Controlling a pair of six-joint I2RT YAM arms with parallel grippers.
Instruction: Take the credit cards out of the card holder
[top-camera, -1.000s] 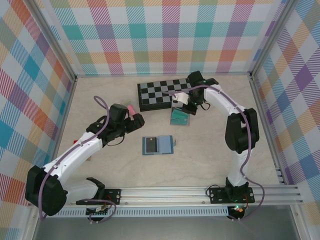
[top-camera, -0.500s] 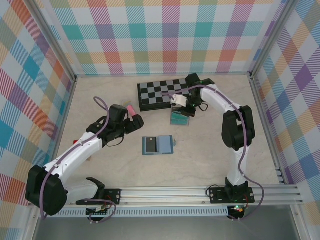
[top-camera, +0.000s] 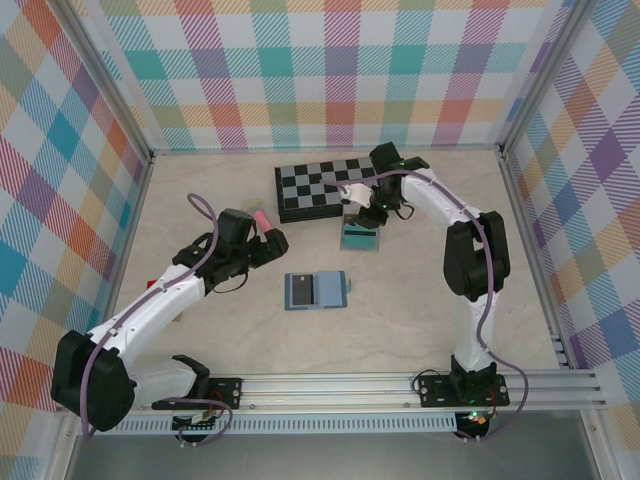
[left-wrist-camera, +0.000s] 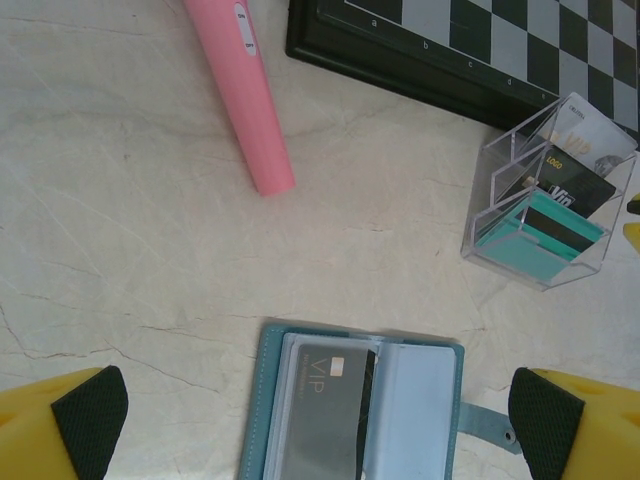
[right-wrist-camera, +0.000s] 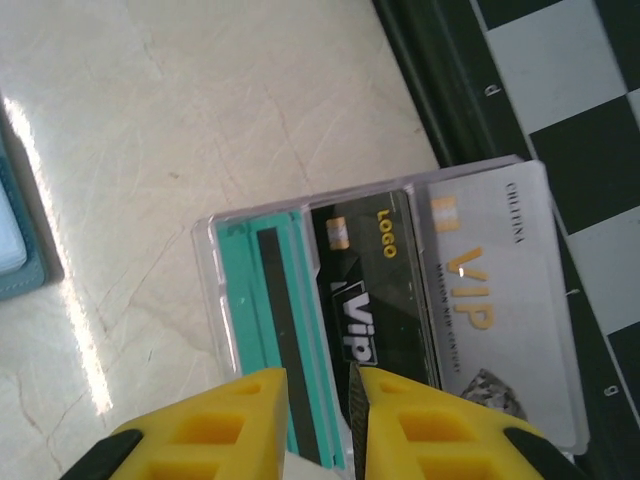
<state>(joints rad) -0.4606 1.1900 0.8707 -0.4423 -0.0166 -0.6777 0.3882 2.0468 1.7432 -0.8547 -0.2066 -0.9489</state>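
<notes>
The card holder (top-camera: 316, 290) lies open and flat in the middle of the table (top-camera: 420, 300), with its small snap tab (left-wrist-camera: 497, 428) sticking out on the right edge. A dark grey card (left-wrist-camera: 322, 415) sits tucked in its left pocket.

Further back and a little to the right, a clear plastic stand (top-camera: 361, 237) sits just beside the near edge of the chessboard (top-camera: 320, 190). Three cards stand upright in its slots. A teal card (right-wrist-camera: 262, 330) with a dark stripe is in the nearest slot, a black card (right-wrist-camera: 375, 290) is in the middle, and a pale grey card (right-wrist-camera: 490, 300) is at the back next to the board.

The right hand (right-wrist-camera: 322, 420) hangs directly over that stand. Its yellow fingers (right-wrist-camera: 215, 425) are only slightly apart, leaving a narrow gap. Part of the teal card shows in the gap, and as far as I can see the hand grips nothing.

The left hand (left-wrist-camera: 318, 415) is low over the table, just left of the card holder and a touch further back. It is spread wide and holds nothing, and from its wrist the open holder shows between the two fingertips. A pink marker (left-wrist-camera: 245, 95) lies on the table beside this hand, near the left corner of the chessboard
</notes>
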